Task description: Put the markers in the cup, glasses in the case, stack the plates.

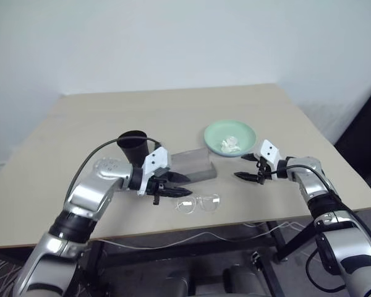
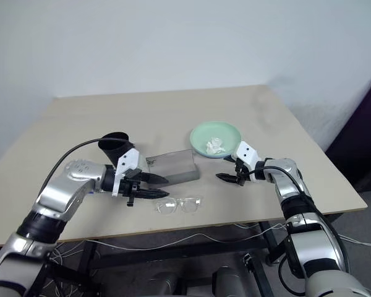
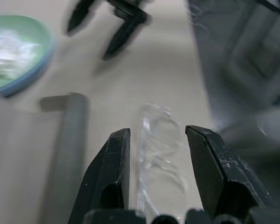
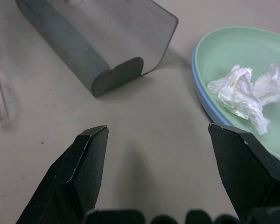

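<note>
So the glasses are found nearest the front edge of the table, lying flat and folded, just in front of the case. The left gripper is hovered right at the case's front left corner, above the left end of the glasses; its fingers are kept apart and nothing is gripped between them, the glasses being seen on the table through the gap in the left wrist view. The case itself is sat with its frosted lid raised, and nothing can be made out inside it.

To the right of the case, well apart from it, the right gripper is held low over bare table, fingers spread wide and nothing held. The cup is placed to the left of the case, upright. Behind and right of the case the plates are found already stacked, green on top of blue, with a crumpled tissue left in the top one. The markers can't be picked out anywhere.
</note>
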### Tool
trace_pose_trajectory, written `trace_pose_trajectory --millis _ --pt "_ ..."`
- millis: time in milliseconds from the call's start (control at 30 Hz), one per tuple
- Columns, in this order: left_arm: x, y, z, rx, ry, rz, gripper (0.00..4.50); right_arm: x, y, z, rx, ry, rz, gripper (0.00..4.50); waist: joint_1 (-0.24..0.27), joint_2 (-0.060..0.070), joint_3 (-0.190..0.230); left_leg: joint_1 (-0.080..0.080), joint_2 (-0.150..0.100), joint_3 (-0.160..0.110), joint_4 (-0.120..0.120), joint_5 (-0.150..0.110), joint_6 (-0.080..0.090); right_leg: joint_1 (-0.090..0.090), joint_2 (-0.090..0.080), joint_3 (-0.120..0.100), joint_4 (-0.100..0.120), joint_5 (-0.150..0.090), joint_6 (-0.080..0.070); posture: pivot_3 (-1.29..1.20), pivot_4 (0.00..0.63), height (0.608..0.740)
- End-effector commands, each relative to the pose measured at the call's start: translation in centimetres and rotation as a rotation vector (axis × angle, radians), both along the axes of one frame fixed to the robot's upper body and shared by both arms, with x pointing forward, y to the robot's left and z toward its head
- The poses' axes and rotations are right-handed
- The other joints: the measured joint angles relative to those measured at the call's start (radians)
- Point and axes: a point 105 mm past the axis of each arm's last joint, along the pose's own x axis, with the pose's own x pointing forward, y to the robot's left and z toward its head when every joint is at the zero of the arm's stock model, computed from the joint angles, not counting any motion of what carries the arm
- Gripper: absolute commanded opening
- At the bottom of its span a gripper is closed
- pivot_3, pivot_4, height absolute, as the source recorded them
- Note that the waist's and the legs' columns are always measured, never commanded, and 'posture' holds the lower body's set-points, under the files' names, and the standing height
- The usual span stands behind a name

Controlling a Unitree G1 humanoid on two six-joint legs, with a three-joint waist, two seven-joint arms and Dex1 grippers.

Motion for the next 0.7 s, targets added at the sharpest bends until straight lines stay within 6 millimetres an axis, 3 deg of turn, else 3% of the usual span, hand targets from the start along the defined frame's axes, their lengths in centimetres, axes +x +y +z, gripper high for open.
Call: trace_pose_trajectory --millis 33,233,500,700 --pt "0.1 -0.1 0.2 0.081 -0.003 -0.122 1.93 0.6 0.6 1.8 0.041 -0.082 -0.009 3.72 0.0 0.0 0.0 0.0 0.0 0.0 0.0 0.0 0.0 0.0 0.0 0.0 0.0 0.0 0.0 0.0 0.0 0.74" --pt "1.8 -0.8 -0.6 0.18 -0.005 -0.206 1.93 -0.2 1.0 1.8 0.101 -0.103 -0.026 3.72 0.006 -0.001 0.0 -0.001 0.0 0.0 0.0 0.0 0.0 -0.001 0.0 0.0 -0.001 0.0 0.0 0.0 0.0 0.74" --pt "2.7 -2.5 -1.3 0.203 -0.004 -0.263 1.93 -4.1 1.1 1.7 0.193 -0.024 0.08 3.72 0.007 -0.002 0.0 -0.006 -0.001 0.0 0.003 -0.001 0.001 -0.003 -0.001 0.0 -0.002 0.001 0.003 0.0 0.0 0.74" --pt "2.7 -2.5 -1.9 0.232 -0.004 -0.283 1.93 -6.1 1.9 2.0 0.242 0.038 0.147 3.72 0.007 -0.002 0.001 -0.007 0.002 -0.001 0.007 -0.001 0.002 -0.003 0.0 -0.001 0.0 0.0 0.001 0.0 0.0 0.74"
